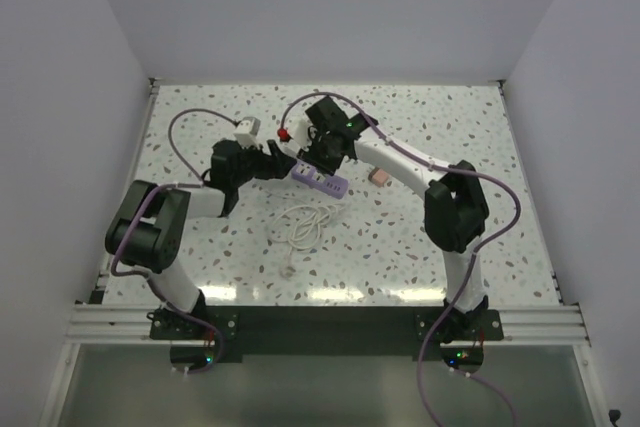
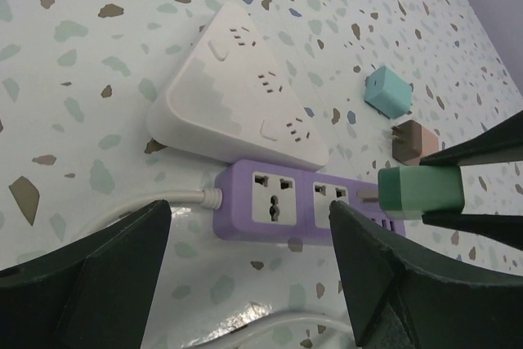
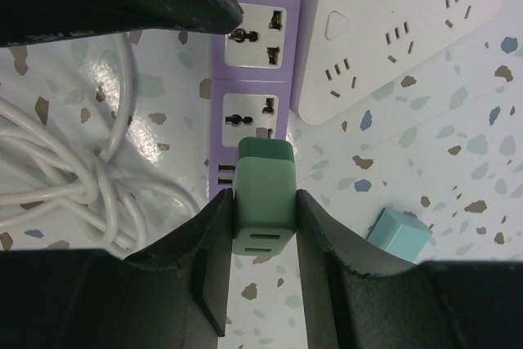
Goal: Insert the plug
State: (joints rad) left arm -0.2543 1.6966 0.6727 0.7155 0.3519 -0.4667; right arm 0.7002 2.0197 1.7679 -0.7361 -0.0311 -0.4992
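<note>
The right pincer (image 3: pixel 263 206) pinches a boxy matte green plug (image 3: pixel 263 173) at lower centre, its nose at the second socket of the glossy purple power strip (image 3: pixel 249 81). The left pincer (image 2: pixel 249 222) stands spread just short of that strip's cable end. A white triangular socket block (image 2: pixel 237 87) lies alongside on the speckled counter (image 2: pixel 82 55).

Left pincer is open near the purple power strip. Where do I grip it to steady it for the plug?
Take the purple power strip at its cable end, from above. That end is free: the right pincer holds the green plug at the second socket, and the white triangular power strip crowds one long side, so finger room there looks tight.
</note>
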